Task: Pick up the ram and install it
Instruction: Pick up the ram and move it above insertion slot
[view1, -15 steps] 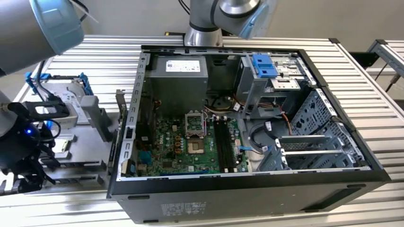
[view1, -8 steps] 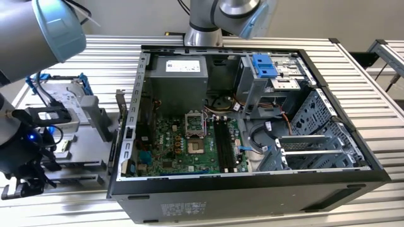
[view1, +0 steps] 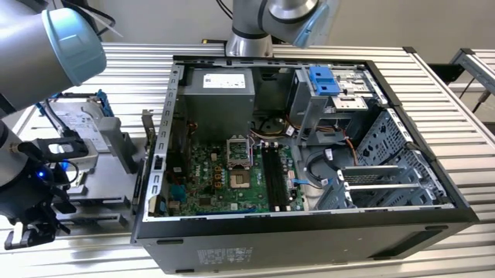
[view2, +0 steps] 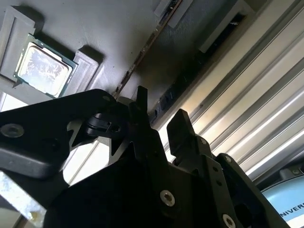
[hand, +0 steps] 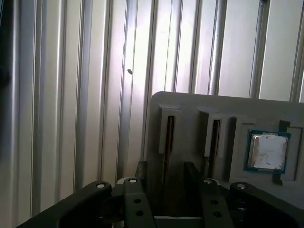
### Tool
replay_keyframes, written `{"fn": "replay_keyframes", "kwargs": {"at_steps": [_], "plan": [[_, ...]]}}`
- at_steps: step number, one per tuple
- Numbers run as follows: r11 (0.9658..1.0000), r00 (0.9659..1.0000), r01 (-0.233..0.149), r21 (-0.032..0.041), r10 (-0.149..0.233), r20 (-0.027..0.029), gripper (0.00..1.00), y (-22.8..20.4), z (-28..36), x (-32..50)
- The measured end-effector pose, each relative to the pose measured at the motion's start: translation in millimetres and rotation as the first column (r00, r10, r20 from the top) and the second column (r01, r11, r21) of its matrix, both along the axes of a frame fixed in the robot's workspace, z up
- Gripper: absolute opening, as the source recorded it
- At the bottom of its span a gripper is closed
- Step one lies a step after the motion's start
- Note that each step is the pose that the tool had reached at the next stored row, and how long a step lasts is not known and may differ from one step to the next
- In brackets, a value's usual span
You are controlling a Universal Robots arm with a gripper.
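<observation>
Since it stands edge-on in its slot, we get just a sliver of the long, thin dark ram stick (hand: 169,137) in the grey plastic holder (hand: 190,102). There's 1 more slot beside it, then the square silver processor chip (hand: 267,151). The black gripper (hand: 165,168) is released, its 2 fingers (hand: 141,173) straddling the ram with gaps on both sides. The ram's near end is hidden behind the gripper body.

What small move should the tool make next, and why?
Probably lower the tool a little: in the first wrist view its open fingers flank the ram standing in the grey holder, not yet touching it.
</observation>
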State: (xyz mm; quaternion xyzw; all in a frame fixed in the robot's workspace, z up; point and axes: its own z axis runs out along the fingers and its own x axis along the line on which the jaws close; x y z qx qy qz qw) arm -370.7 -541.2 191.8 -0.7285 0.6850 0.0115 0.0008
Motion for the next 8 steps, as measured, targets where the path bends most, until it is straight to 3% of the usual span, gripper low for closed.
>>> {"fn": "replay_keyframes", "kwargs": {"at_steps": [6,7,8], "plan": [[1.0,1.0,0.0,0.0001,0.0,-0.0002,1.0,0.0,-0.1,0.0],[1.0,1.0,0.0,0.0001,0.0,-0.0004,0.0,0.0,-0.1,0.0],[1.0,1.0,0.0,0.0001,0.0,-0.0004,0.0,0.0,-0.1,0.0]]}}
